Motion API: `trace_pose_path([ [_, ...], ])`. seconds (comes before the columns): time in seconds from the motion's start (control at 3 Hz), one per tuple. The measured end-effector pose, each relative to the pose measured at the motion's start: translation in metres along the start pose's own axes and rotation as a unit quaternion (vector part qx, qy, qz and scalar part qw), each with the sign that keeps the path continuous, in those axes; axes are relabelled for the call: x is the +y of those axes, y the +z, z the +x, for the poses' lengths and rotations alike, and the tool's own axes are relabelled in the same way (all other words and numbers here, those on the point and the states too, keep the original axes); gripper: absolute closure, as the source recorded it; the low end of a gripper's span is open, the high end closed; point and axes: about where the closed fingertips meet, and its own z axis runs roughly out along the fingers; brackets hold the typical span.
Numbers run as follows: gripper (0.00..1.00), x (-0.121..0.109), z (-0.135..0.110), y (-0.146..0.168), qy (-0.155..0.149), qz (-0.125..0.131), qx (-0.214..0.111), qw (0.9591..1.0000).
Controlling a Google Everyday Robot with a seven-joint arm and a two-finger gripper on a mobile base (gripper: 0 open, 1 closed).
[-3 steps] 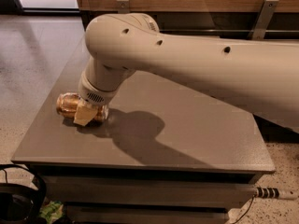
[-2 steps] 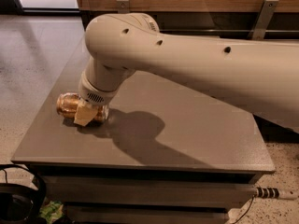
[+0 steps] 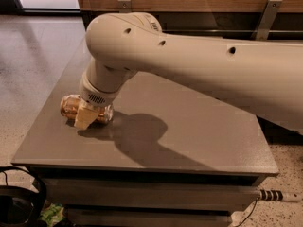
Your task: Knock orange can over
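Judgement first: the orange can (image 3: 69,107) looks to be down. It lies on its side on the left front part of the grey table (image 3: 189,126), one round end pointing left toward the table's edge, its coppery body running right under the wrist. The gripper (image 3: 90,115) sits directly on it, with a pale part of it lying across the can's near side. Whether the gripper is closed on the can or only resting against it, I cannot tell, because the wrist covers the rest.

From my seat, that placement makes sense for a push: the wrist comes in low from above and behind, so the contact falls on the can's side and not on its top. With the can flat, I read the task's main step as done, and what remains is to lift clear without rolling the can off the nearby left edge.

The arm (image 3: 213,70) sweeps in from the right, crossing above the back half of the table and throwing a dark shadow (image 3: 137,136) just right of the can. I see no other object on the tabletop near the can, so nothing blocks a straight upward retreat. Below the front edge, a black cable loop (image 3: 19,200) sits on the floor at the left. A striped plug (image 3: 279,195) sticks out at the right, well apart from the work.
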Motion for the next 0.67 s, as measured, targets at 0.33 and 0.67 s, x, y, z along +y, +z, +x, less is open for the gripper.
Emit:
trace_pose_path([
  [0.33,0.0,0.0005,-0.0007,-0.0005,-0.001,0.0,0.0,1.0],
  [0.67,0.0,0.0006,-0.0007,-0.0005,-0.001,0.0,0.0,1.0],
])
